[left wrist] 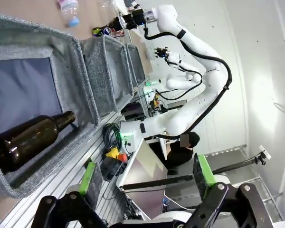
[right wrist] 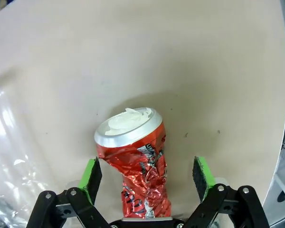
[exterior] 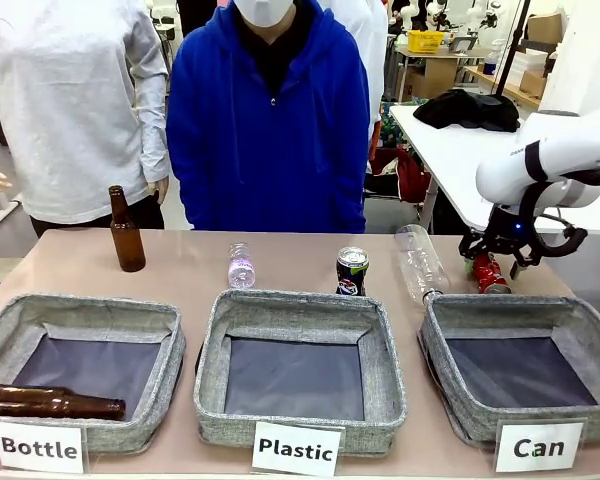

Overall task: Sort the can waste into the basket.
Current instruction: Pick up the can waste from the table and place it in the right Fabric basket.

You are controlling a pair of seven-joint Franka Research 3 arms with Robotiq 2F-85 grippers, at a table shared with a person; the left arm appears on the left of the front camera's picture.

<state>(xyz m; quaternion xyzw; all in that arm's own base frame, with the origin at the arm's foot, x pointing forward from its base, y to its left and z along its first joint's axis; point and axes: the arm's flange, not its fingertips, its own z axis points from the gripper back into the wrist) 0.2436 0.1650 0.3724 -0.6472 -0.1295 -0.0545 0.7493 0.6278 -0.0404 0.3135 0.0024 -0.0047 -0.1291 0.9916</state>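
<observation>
No can is sorted yet; the red one is judged ready to be gripped.
The right hand (right wrist: 147, 175) is held spread, its pads either side of the crushed red can (right wrist: 133, 164), which is laid on the counter (right wrist: 204, 71) at right of the front view. The black can (exterior: 352, 271) is stood at centre. Neither is held by the "Can" basket (exterior: 510, 306), lower right. The left hand (left wrist: 145, 179) is spread, unloaded.
</observation>
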